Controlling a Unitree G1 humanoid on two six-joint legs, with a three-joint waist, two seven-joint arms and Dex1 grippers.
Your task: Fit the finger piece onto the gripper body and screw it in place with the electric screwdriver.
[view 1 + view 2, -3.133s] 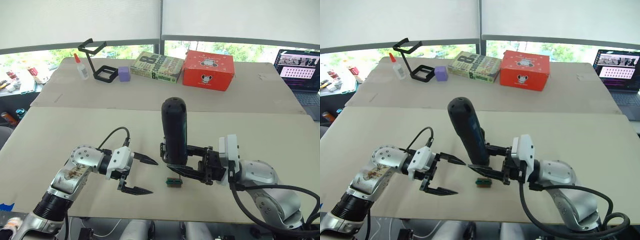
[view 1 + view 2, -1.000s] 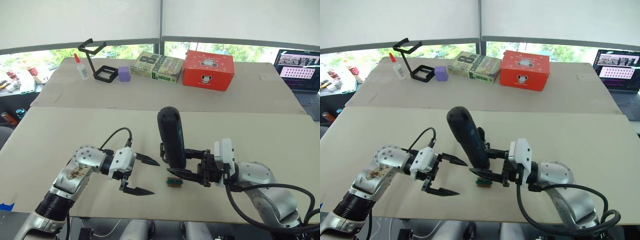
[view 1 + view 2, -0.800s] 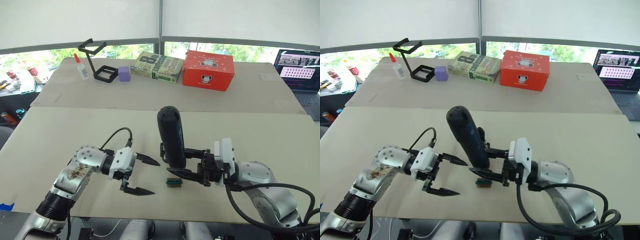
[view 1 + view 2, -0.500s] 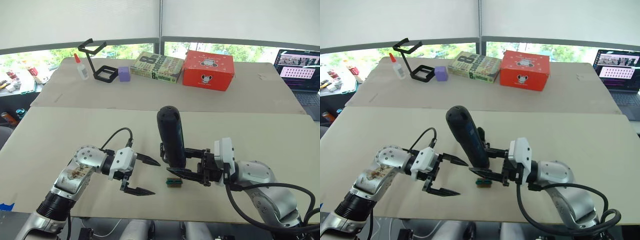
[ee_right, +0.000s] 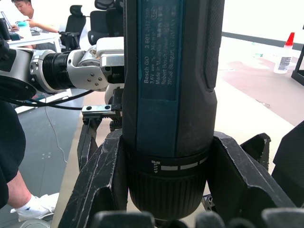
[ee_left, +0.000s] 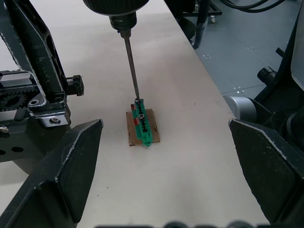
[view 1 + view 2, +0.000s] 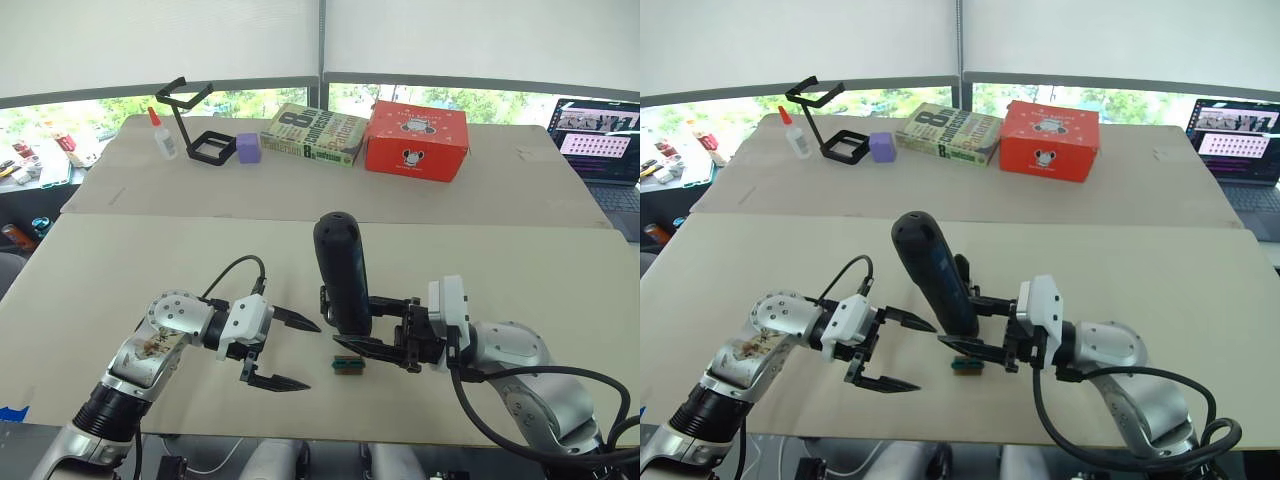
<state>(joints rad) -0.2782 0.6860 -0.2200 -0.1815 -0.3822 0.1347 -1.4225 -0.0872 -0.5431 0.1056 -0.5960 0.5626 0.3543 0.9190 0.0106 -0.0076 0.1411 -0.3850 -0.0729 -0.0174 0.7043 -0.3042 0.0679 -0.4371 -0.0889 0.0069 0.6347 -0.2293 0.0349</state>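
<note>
The left gripper (image 7: 283,350) hovers just above the near table (image 7: 120,270) with its two black fingers spread wide apart and nothing between them. Just to its right a small green-and-black block (image 6: 142,127) lies on a brown square on the tabletop. The thin metal bit of the electric screwdriver (image 7: 341,272) comes down onto the far end of that block, as seen in the left wrist view. The screwdriver stands nearly upright, rounded end uppermost, leaning slightly toward the robot's left. The right gripper (image 7: 365,322) is clamped around its lower body, one finger on each side. On the far table stand a glue bottle (image 7: 160,134), a black stand (image 7: 194,125), a purple cube (image 7: 249,148), a book (image 7: 314,134), a red box (image 7: 417,139) and, at the right edge, a laptop (image 7: 598,138).
</note>
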